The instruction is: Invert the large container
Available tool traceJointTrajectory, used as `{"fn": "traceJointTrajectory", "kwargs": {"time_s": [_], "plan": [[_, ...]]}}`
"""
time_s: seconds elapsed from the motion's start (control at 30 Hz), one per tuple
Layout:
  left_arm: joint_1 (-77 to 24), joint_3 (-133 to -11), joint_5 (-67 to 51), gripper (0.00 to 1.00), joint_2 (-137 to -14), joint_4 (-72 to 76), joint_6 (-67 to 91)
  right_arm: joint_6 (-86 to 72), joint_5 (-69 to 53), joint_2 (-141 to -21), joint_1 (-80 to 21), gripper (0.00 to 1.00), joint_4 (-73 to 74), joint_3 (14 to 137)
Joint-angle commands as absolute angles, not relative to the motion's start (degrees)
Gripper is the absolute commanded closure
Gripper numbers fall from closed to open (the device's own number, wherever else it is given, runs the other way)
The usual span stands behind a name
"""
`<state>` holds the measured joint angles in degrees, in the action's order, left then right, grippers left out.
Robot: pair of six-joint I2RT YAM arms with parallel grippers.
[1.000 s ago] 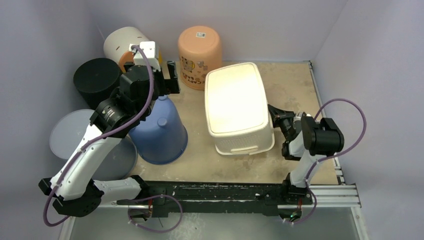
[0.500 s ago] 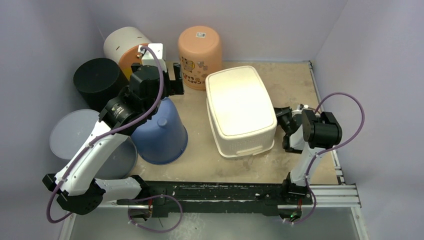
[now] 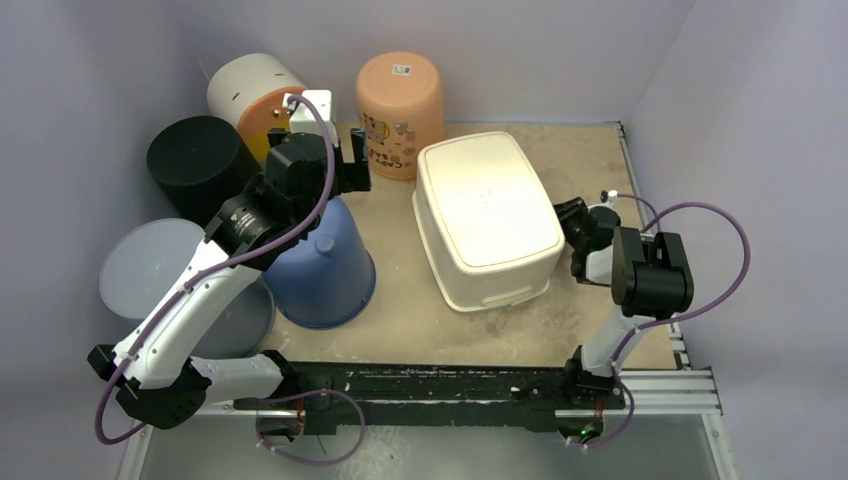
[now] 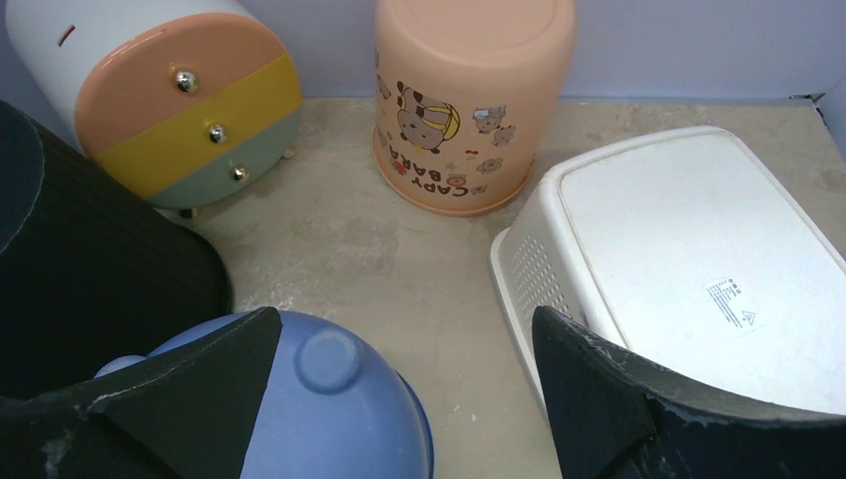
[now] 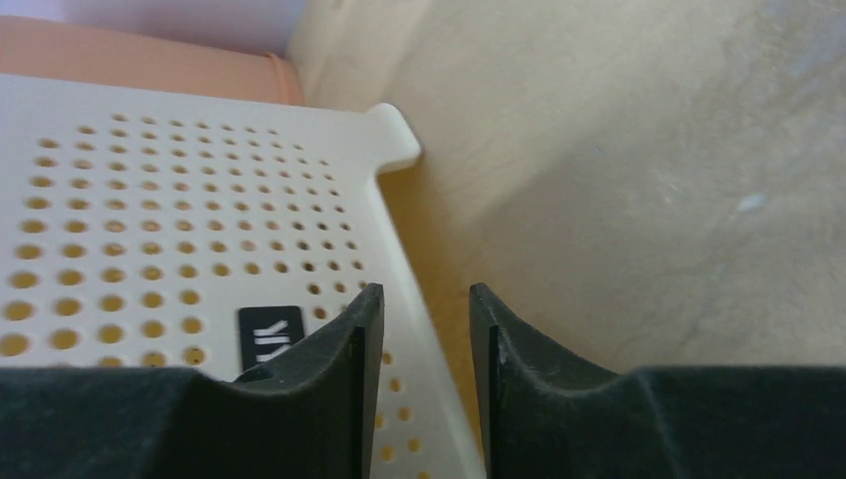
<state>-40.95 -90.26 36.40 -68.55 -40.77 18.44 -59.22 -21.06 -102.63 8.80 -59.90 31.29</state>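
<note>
White large container [image 3: 487, 215] lies base-up, long axis near-to-far; right fingers [image 5: 329, 389] slightly apart, left fingers [image 4: 180, 389] wide.

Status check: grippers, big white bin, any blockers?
Left gripper open over blue bucket. Right gripper parted astride bin rim. Bin sits bottom-up on table. No blockers seen.

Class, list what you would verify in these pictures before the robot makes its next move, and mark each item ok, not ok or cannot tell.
1. White perforated plastic container lies base up on the table: ok.
2. Right gripper jaws parted: ok.
3. Right gripper clear of the container's rim: not ok, the rim runs between its fingers.
4. Left gripper open and empty, above the blue plastic bucket: ok.
5. Container apart from the peach cartoon-printed bucket: ok.
6. Container's rim flat on the table all round: cannot tell.
</note>
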Motion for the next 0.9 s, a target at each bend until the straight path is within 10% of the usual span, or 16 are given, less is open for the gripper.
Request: {"fn": "traceJointTrajectory", "kwargs": {"time_s": [0.0, 0.4, 0.87], "plan": [[-41.09, -90.14, 36.48, 0.07, -68.03, -38.10, 18.19, -53.28, -18.41, -99.92, 8.88, 0.56, -53.37, 33.52], [-41.13, -87.04, 36.84, 0.07, -66.79, -37.04, 18.58, -34.87, -1.33, -83.51, 8.75, 0.01, -26.52, 42.55], [-41.13, -80.09, 37.16, 0.07, -66.16, -30.40, 18.87, -16.23, 16.79, -70.21, -6.49, 0.00, -5.40, 61.63]]}}
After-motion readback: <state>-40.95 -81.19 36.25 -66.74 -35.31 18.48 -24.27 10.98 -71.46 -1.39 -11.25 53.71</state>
